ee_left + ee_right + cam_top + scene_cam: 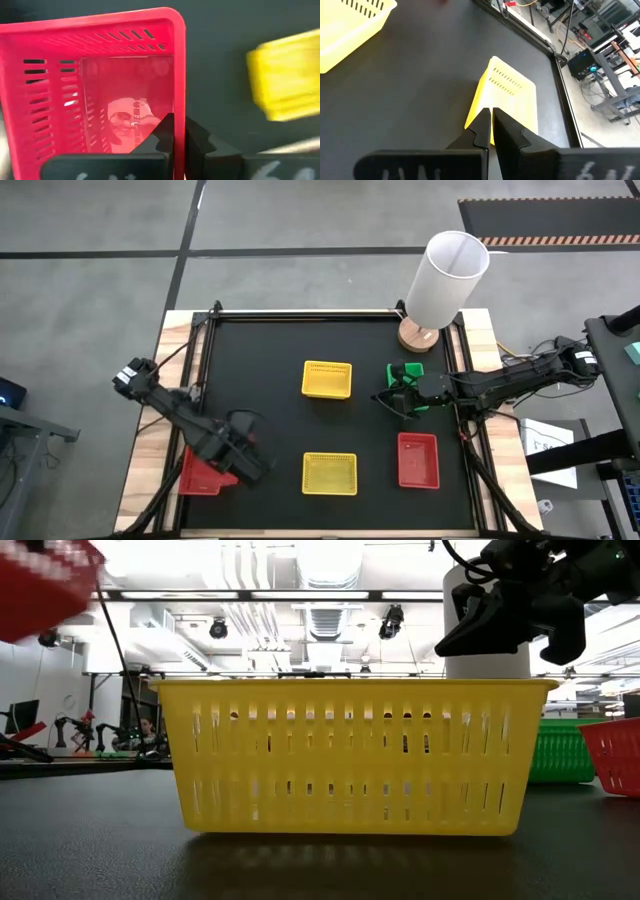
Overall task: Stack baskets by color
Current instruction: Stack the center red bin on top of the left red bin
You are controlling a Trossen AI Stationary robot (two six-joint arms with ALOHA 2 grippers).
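My left gripper [238, 465] is near the table's front left corner, pointing down and shut on a red basket [203, 475], which shows raised at the upper left of the low view [40, 585]. My right gripper [385, 400] hangs shut and empty above the table beside a green basket [405, 375], and it shows high in the low view [470, 625]. Two yellow baskets [327, 378] [329, 473] and a second red basket [418, 460] rest on their bottoms on the black mat. My left gripper holds the red basket by the rim of one side wall [179, 100], with one finger inside the basket and one outside. The fingers [162, 132] come from above, pointing down. The basket hangs below them, clear of the table and somewhat tilted.
A tall white cylinder [445, 275] on a wooden base stands at the table's far right corner. The black mat [260, 410] is bare between the baskets. A raised frame [300, 313] runs round the mat's edges.
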